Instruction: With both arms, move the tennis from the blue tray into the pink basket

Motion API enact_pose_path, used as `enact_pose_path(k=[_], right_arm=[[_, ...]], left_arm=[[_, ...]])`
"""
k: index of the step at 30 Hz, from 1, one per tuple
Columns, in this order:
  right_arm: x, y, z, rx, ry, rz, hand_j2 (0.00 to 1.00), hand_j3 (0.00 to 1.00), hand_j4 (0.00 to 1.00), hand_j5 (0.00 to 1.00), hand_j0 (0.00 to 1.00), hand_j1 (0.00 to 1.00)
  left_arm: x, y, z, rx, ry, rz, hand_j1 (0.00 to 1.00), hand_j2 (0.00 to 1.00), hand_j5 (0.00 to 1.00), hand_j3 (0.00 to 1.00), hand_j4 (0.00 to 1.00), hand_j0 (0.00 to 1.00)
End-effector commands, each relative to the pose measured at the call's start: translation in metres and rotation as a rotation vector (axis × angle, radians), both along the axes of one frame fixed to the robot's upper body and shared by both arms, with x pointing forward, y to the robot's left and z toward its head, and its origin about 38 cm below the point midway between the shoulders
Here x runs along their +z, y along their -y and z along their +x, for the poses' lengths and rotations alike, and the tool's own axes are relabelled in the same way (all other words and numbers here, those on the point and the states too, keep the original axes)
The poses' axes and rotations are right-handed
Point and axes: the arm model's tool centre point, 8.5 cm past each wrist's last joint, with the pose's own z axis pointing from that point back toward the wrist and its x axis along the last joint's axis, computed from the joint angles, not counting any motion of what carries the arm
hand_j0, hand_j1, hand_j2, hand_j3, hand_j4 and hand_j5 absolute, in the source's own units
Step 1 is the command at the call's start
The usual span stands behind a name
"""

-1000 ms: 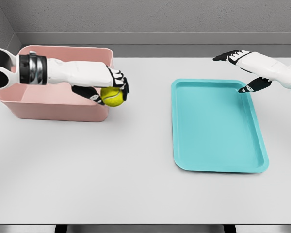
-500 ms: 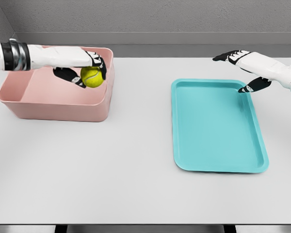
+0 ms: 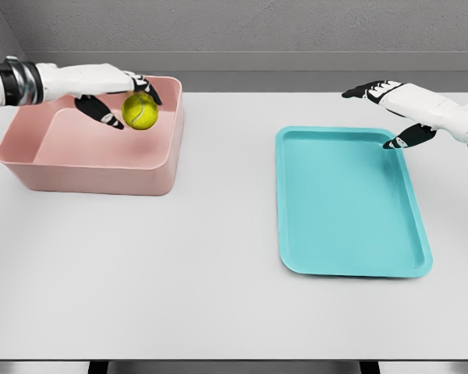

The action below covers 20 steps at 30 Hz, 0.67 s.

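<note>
Basket [image 3: 93,167] sits left of tray [image 3: 351,202] on table [image 3: 179,273].

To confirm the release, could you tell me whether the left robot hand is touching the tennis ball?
Cannot tell: in the head view the tennis ball overlaps the left robot hand.

Left arm [image 3: 31,82]: cut off at picture's left edge, above pink basket [image 3: 86,175].
Right arm [image 3: 452,117]: cut off at right edge.
Basket far rim: partly hidden behind left hand [image 3: 113,93] and forearm.
</note>
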Motion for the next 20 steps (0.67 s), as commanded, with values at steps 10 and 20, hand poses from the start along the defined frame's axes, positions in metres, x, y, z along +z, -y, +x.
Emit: enact_pose_path(k=[10,20], right_arm=[[0.002,0.000,0.000,-0.001,0.002,0.006,1.00,1.00,1.00,1.00,1.00,1.00],[0.002,0.000,0.000,-0.001,0.002,0.006,1.00,1.00,1.00,1.00,1.00,1.00]], left_arm=[[0.014,-0.022,-0.018,0.001,0.044,-0.007,1.00,1.00,1.00,1.00,1.00,1.00],[0.007,-0.075,-0.051,0.066,0.028,0.009,1.00,1.00,1.00,1.00,1.00,1.00]])
